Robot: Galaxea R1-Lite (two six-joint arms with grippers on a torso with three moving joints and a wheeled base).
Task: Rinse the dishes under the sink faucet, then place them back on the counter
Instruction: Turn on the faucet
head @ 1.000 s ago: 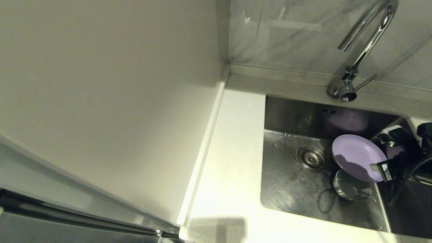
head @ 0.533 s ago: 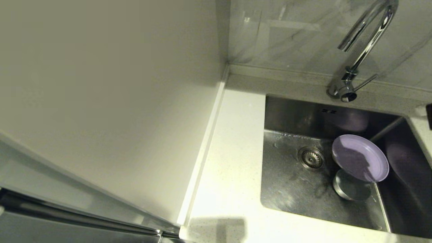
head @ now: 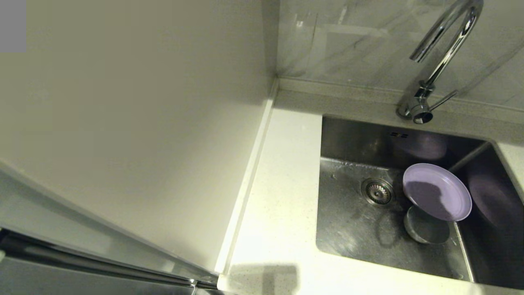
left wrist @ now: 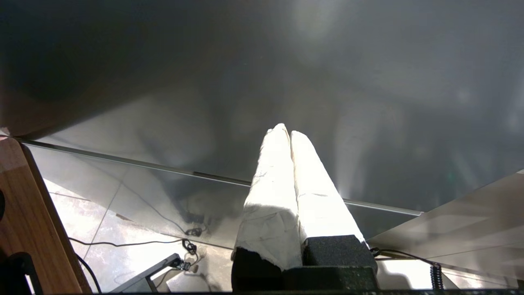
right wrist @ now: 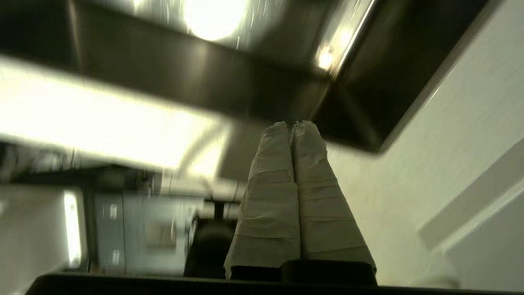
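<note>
Our plate [head: 437, 191] leans on a steel cup [head: 425, 230] — it could slide; right gripper [right wrist: 294, 127] and left gripper [left wrist: 286, 132] both closed, empty.

You face a plain cream wall panel [head: 135, 123] on your left, meeting a glossy grey marbled backsplash [head: 360, 45] at the corner. Light glares off both. Low down in the left wrist view you see pale tiled floor [left wrist: 123, 229] with loose black cables [left wrist: 188, 246] and what may be a wooden cabinet side [left wrist: 28, 213].
</note>
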